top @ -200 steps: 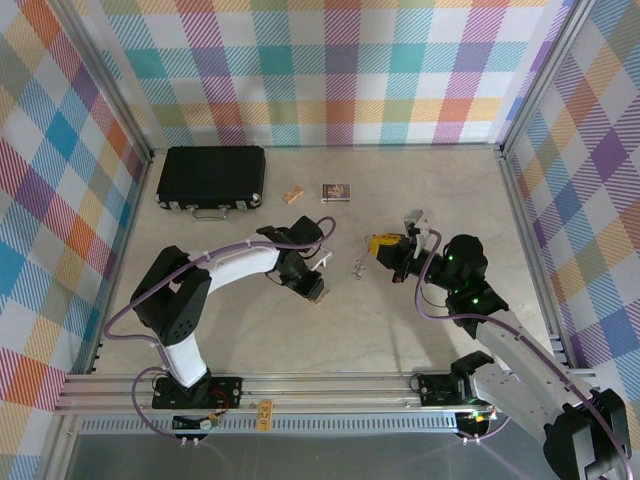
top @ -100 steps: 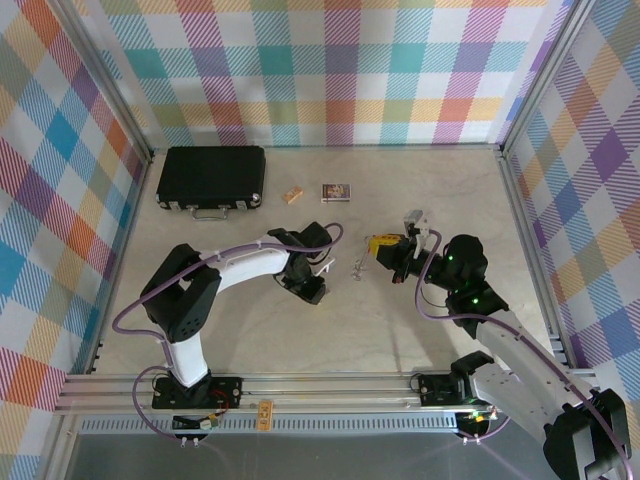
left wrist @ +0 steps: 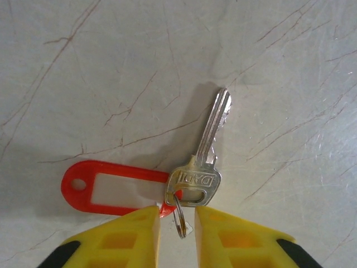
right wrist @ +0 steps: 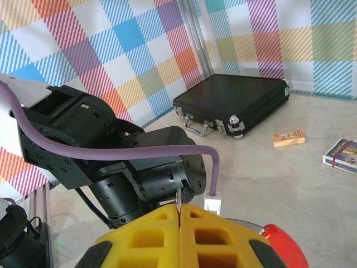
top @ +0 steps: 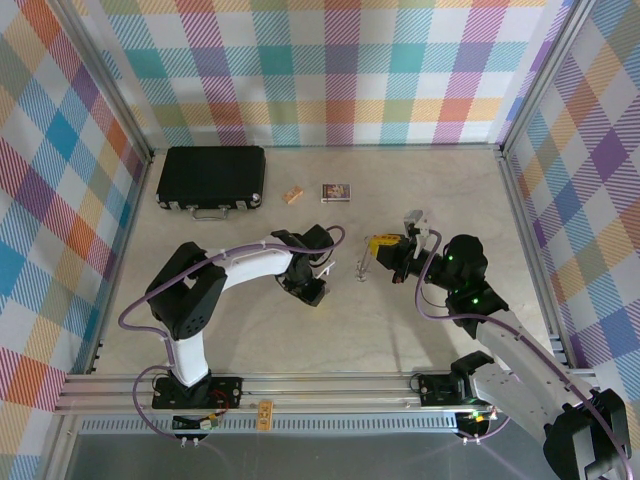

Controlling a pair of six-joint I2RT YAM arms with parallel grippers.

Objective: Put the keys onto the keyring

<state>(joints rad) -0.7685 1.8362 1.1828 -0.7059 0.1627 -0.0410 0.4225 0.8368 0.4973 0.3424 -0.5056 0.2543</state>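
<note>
**A:** so where was the key (left wrist: 209, 142) at this point?

**B:** flat on the table (left wrist: 111, 67), roughly mid-table, a bit left of centre. It had a small metal ring (left wrist: 179, 220) through its head, and a red key tag (left wrist: 111, 187) hooked on that same ring, lying off to one side.

**A:** and the left gripper (left wrist: 177, 211)?

**B:** parted a little, one yellow finger on each side of the ring. It wasn't visibly pinching it.

**A:** right gripper (right wrist: 179, 209)?

**B:** clenched, with a thin metal sliver (right wrist: 178, 196) poking up between the fingers. Couldn't tell what it was. The gripper sat near the key on its right, not touching.
</note>
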